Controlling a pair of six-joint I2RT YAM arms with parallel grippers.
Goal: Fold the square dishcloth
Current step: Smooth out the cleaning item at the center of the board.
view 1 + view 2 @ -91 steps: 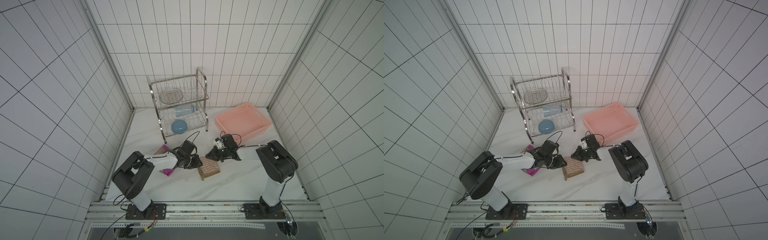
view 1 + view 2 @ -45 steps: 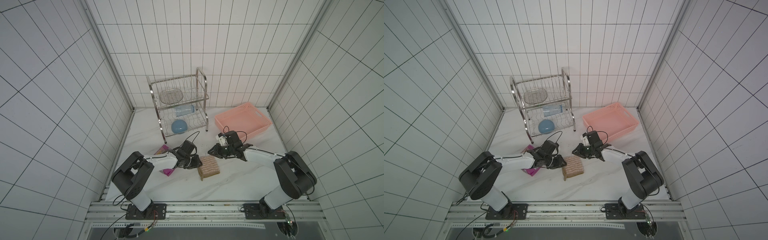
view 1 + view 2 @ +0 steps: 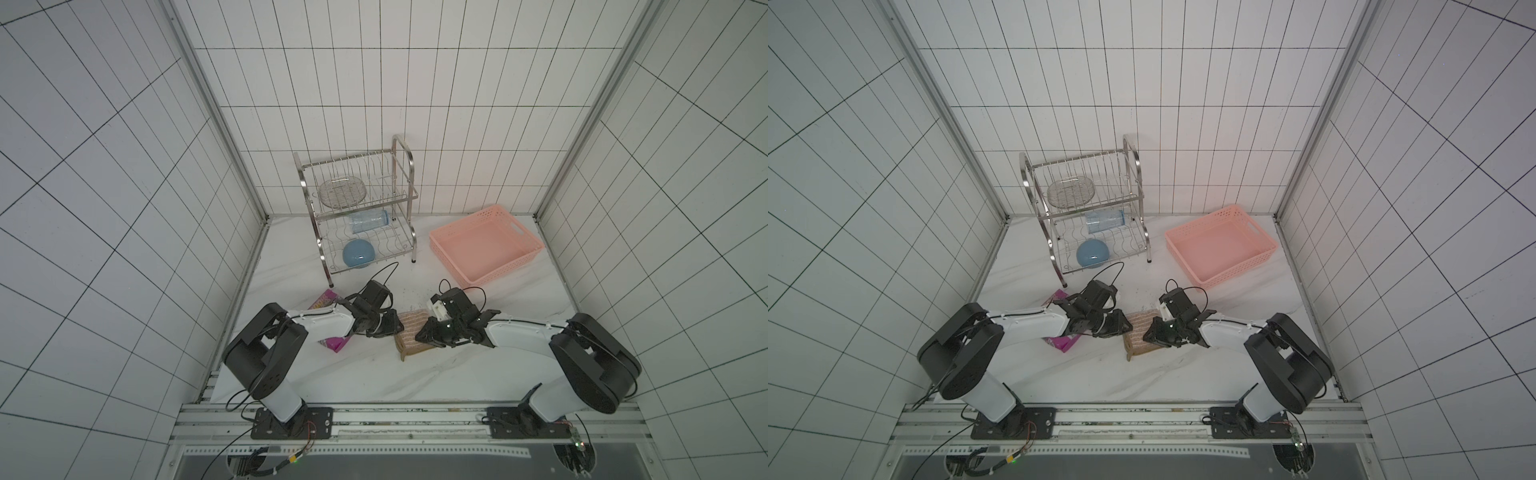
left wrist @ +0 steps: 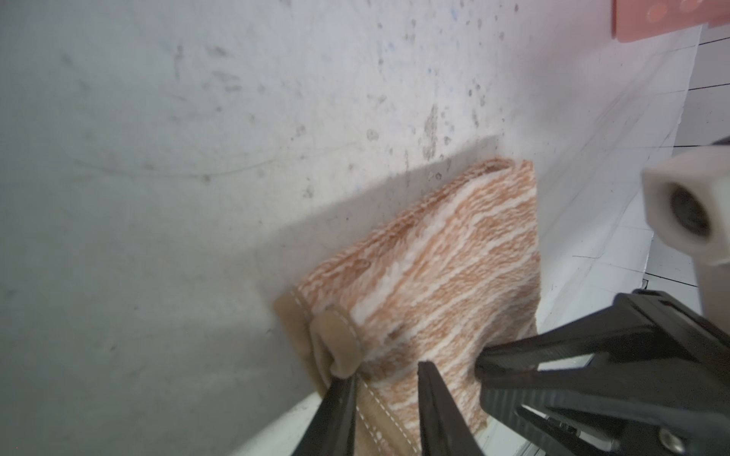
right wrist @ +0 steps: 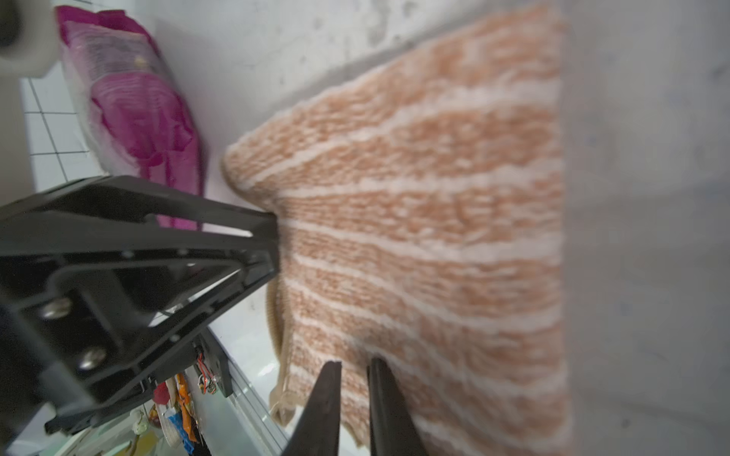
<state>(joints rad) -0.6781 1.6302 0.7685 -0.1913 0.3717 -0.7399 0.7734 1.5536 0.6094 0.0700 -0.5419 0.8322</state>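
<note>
White tiled booth, marble-look worktop (image 3: 353,382), nothing fancy. The square dishcloth (image 3: 409,345) lies near the front middle, and to me it already looks doubled over into a thick strip, so I'd guess we're between folds, or tidying the last one.

The left end effector (image 4: 385,373) sits at the cloth's left edge and looks clamped on the brown edging, right by the small corner loop (image 4: 339,347). The right end effector (image 5: 354,363) is low over the middle of the cloth with its jaws almost together. I can't tell whether it actually has any cloth.

For the next move I'd want a firm pinch through all the layers on one side. Then carry that edge over while the other side stays pinned, or the stack will slide apart.

Other stuff:
- The magenta snack packet (image 3: 332,343) is just left of the cloth, under the left arm, so it could get dragged.
- The two end effectors are really close together, so watch for a bump.
- The pink basket (image 3: 503,272) is far right.
- The wire dish rack (image 3: 345,159) with its blue bowl (image 3: 359,254) is at the back, well clear.
</note>
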